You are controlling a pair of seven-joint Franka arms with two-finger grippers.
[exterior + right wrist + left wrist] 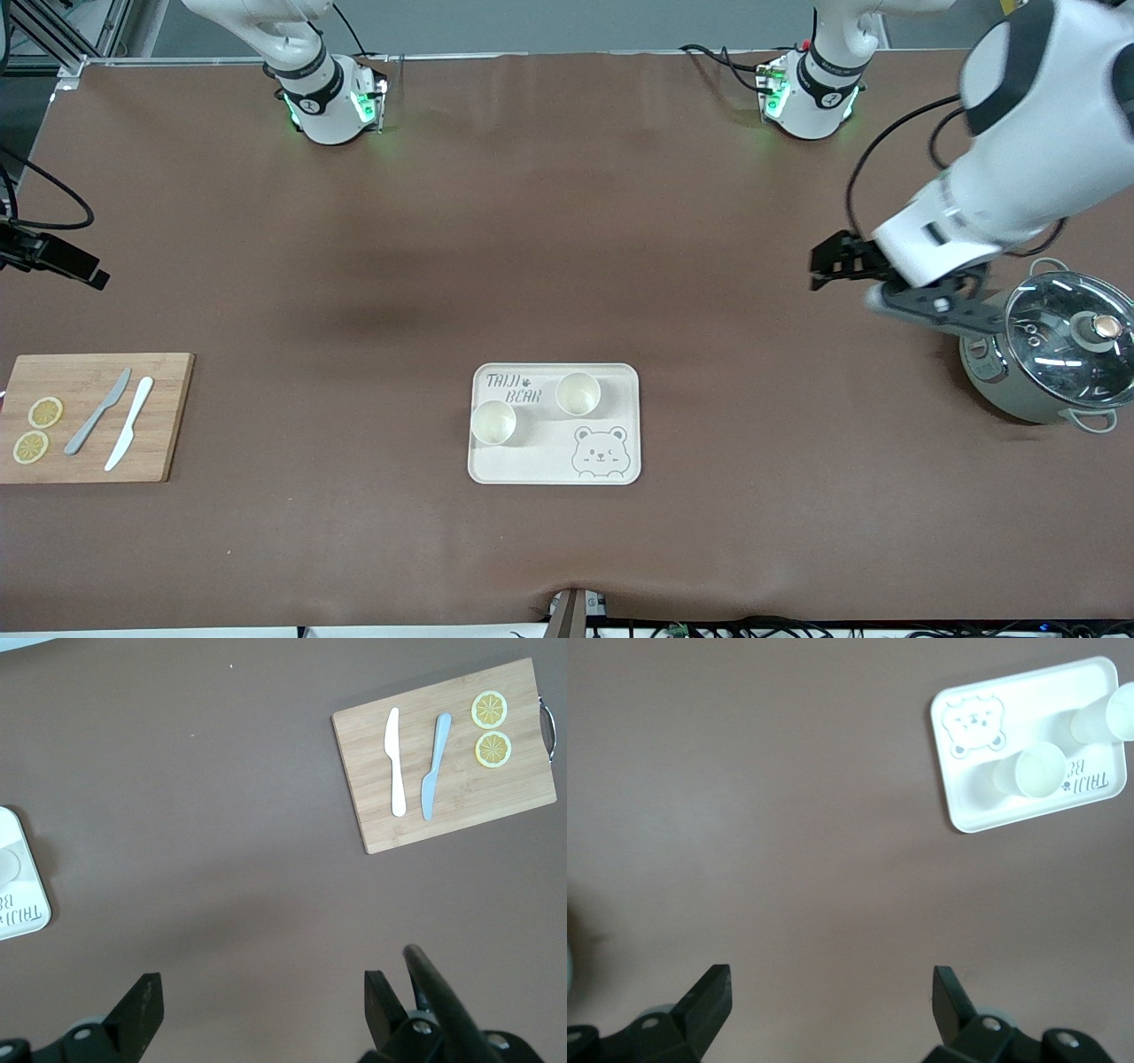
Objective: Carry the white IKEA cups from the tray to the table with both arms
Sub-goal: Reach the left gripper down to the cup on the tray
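Two white IKEA cups stand upright on a cream bear-printed tray [611,390] in the middle of the table. One cup [578,393] [1039,771] is toward the left arm's end. The other cup [493,422] [1107,719] is a little nearer to the front camera and toward the right arm's end. My left gripper [822,263] [831,1001] hangs open and empty over bare table between the tray and a pot. My right gripper [264,1005] is open and empty, high over bare table between the tray's edge [19,904] and a cutting board; the front view shows it at its left edge.
A steel pot with a glass lid [1054,350] sits at the left arm's end, just beside the left arm's hand. A wooden cutting board [168,416] [461,815] with two knives [396,771] and two lemon slices [490,709] lies at the right arm's end.
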